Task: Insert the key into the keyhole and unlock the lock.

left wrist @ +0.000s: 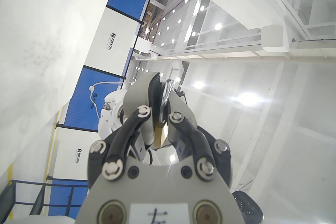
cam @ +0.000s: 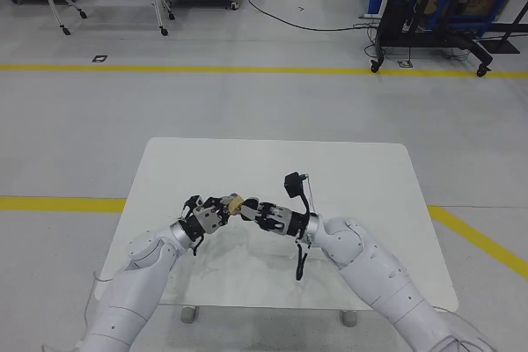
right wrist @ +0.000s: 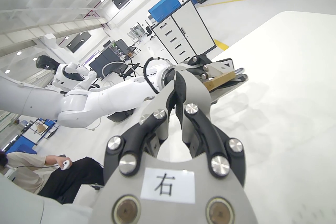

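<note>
Nearest the lens: right gripper (right wrist: pixel 177 81), jaws pressed together, dark pads (right wrist: pixel 181 93) meeting w/ no gap I can see. The key, if it's pinched in there, is hidden by them, so I can't confirm it. Just beyond the tips is the lock (right wrist: pixel 220 79), brass body lying lengthwise in the left gripper (left wrist: pixel 163 96), which is clamped on it. The shackle (right wrist: pixel 240 70) pokes out the far end. The lock looks held clear of the table (right wrist: pixel 288 78), approx mid-table btwn the two arms. Right tips sit just beside the lock's near end, and I can't tell whether anything's seated in the keyhole.

Risks from here, as I read it:

- **Misalignment:** two free-hanging arms, no fixture. A small tilt btwn key and keyhole and the tip jams on the brass face instead of entering.
- **Too much push:** the lock slides back thru the left gripper's hold (smooth brass, not much to stop it).
- **The turn:** a thin key in a pinch grip can rotate inside the pads, so the wrist twists and the key doesn't.
- **Left grip giving mid-twist:** the whole lock spins w/ the key, or drops to the table.
</note>
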Robot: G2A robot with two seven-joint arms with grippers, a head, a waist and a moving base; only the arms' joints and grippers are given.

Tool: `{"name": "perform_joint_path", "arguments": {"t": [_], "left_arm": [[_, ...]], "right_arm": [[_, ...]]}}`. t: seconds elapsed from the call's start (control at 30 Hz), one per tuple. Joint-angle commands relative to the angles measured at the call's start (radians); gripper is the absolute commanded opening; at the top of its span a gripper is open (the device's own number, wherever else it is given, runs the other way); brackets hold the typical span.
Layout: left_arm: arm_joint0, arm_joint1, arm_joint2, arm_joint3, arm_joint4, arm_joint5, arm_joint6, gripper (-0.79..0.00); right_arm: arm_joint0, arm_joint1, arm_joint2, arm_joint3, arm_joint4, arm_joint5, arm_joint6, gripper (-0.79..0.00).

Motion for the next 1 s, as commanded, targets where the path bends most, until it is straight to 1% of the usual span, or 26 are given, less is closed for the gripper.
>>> {"name": "perform_joint_path", "arguments": {"t": [0.0,0.2,0.3,0.33,0.37,0.43,0.5,0.53,0.57,0.6,0.63,0.73,0.8,0.9,0.97], "left_arm": [[-0.001,0.0,-0.001,-0.001,0.009,-0.015,-0.001,-0.785],[0.005,-0.001,-0.004,-0.006,0.002,-0.044,-0.005,-0.785],[0.008,-0.001,-0.011,-0.018,0.019,-0.106,-0.001,-0.785],[0.011,-0.001,-0.015,-0.024,0.024,-0.137,0.002,-0.785],[0.014,-0.001,-0.021,-0.031,0.031,-0.177,0.009,-0.785],[0.022,-0.001,-0.029,-0.047,0.051,-0.25,0.018,-0.785],[0.031,-0.002,-0.035,-0.07,0.069,-0.332,0.014,-0.785],[0.039,-0.004,-0.033,-0.084,0.052,-0.36,-0.009,-0.785],[0.045,-0.004,-0.036,-0.091,0.042,-0.387,-0.026,-0.785],[0.047,-0.003,-0.04,-0.093,0.06,-0.42,-0.034,-0.785],[0.05,-0.003,-0.04,-0.098,0.07,-0.446,-0.044,-0.785],[0.058,-0.004,-0.041,-0.112,0.076,-0.503,-0.079,-0.785],[0.06,-0.003,-0.04,-0.117,0.076,-0.513,-0.104,-0.785],[0.061,-0.003,-0.039,-0.117,0.086,-0.521,-0.114,-0.785],[0.061,-0.003,-0.038,-0.117,0.092,-0.524,-0.116,-0.785]], "right_arm": [[0.002,-0.002,-0.004,0.003,-0.011,0.008,-0.012,-0.785],[-0.007,-0.002,0.003,-0.004,-0.042,0.021,-0.042,-0.785],[-0.018,0.0,0.005,-0.019,-0.035,-0.003,-0.04,-0.785],[-0.024,0.001,0.007,-0.026,-0.023,-0.019,-0.034,-0.742],[-0.03,0.003,0.009,-0.032,-0.009,-0.034,-0.024,-0.566],[-0.039,0.007,0.01,-0.039,0.031,-0.06,0.008,-0.465],[-0.039,0.01,0.01,-0.036,0.085,-0.069,0.046,-0.409],[-0.038,0.011,0.007,-0.033,0.12,-0.072,0.068,-0.376],[-0.035,0.011,0.003,-0.026,0.16,-0.07,0.092,-0.277],[-0.033,0.01,-0.008,-0.019,0.223,-0.071,0.124,-0.259],[-0.025,0.009,-0.016,-0.011,0.287,-0.073,0.161,-0.249],[0.002,0.008,-0.04,0.02,0.479,-0.055,0.281,-0.277],[0.019,0.007,-0.051,0.039,0.592,-0.046,0.355,-0.296],[0.039,0.006,-0.062,0.064,0.752,-0.025,0.47,-0.308],[0.051,0.005,-0.066,0.08,0.834,-0.008,0.539,-0.342]]}}
